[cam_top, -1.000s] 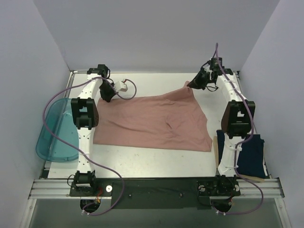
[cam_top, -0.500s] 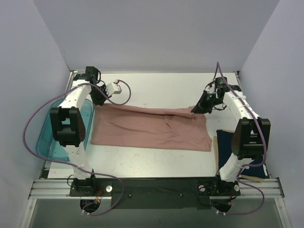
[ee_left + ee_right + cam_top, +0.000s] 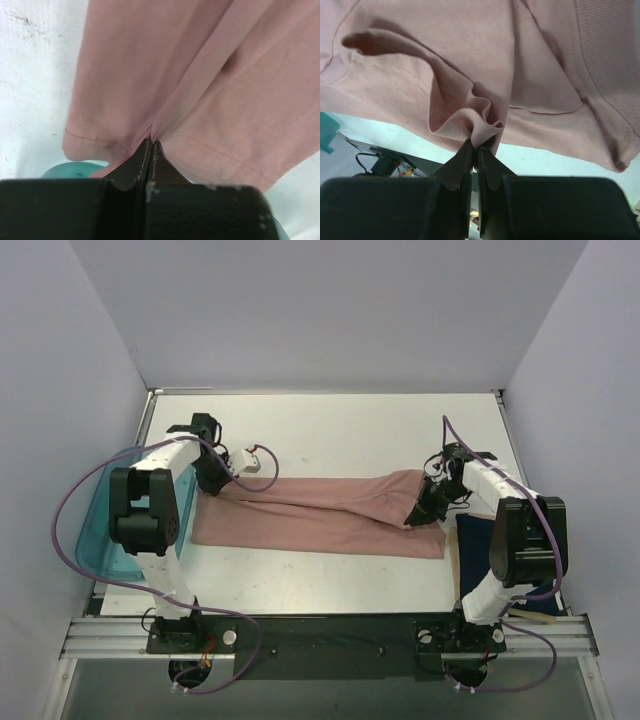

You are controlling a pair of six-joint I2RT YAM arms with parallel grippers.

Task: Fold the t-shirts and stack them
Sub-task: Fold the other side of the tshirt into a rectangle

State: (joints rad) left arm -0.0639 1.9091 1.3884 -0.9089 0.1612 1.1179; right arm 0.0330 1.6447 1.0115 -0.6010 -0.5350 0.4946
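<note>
The dusty pink t-shirt (image 3: pixel 320 515) lies across the middle of the table, its far half folded toward the near half; no print shows. My left gripper (image 3: pixel 215 485) is shut on its far left edge (image 3: pixel 150 134). My right gripper (image 3: pixel 422 508) is shut on a bunched fold of its right edge (image 3: pixel 482 135), over the shirt's right end. The pink cloth fills both wrist views. The dark navy t-shirt (image 3: pixel 545 575) lies folded at the near right, mostly hidden behind the right arm.
A translucent teal plastic tray (image 3: pixel 105 530) sits on the table's left end, overhanging the edge, beside the left arm. A tan board (image 3: pixel 456 560) lies under the navy shirt. Grey walls close in the table on three sides.
Both grippers have pulled the shirt's far edge toward the near side and lowered it, so the spread shirt is now a narrower folded band. Both stayed shut on the cloth.
</note>
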